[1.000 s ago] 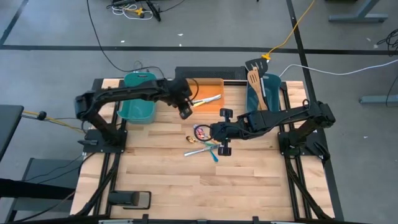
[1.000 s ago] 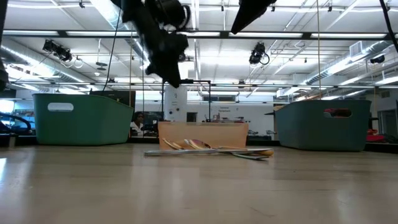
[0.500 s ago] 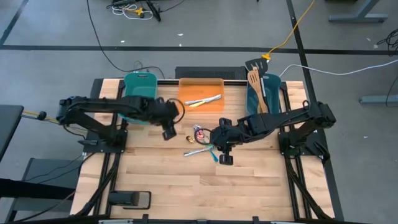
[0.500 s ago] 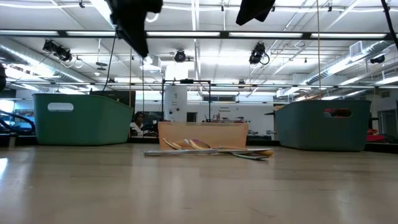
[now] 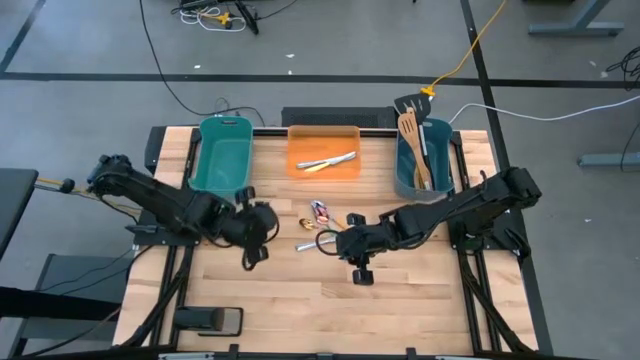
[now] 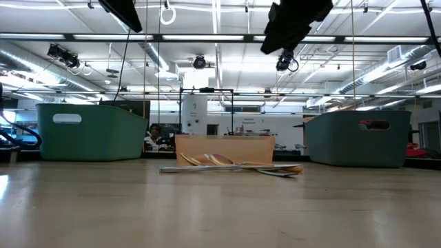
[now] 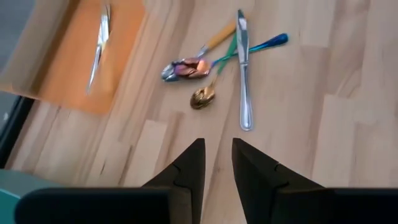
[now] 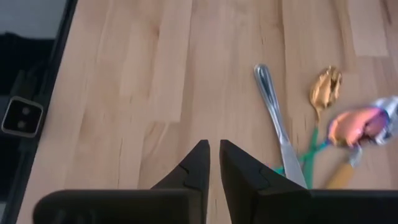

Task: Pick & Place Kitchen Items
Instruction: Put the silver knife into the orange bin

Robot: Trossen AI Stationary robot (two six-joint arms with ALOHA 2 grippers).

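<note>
Wood-slat table (image 5: 400, 290), orange tray (image 5: 323, 140) at 12 o'clock with silver cutlery (image 5: 326, 161) in it, teal tub (image 5: 222, 155) at 10, second tub (image 5: 421, 160) at 2 holding wooden spatulas (image 5: 410, 135). Loose utensil pile (image 5: 322, 228) at centre: table knife (image 7: 243, 68), gold spoon (image 7: 203, 97), iridescent spoon (image 7: 185, 68). Left gripper (image 5: 250, 236) at 9 of pile, fingers nearly closed, narrow gap, empty. Right gripper (image 5: 355, 252) at 4, just beside pile, fingers almost together, empty.
</note>
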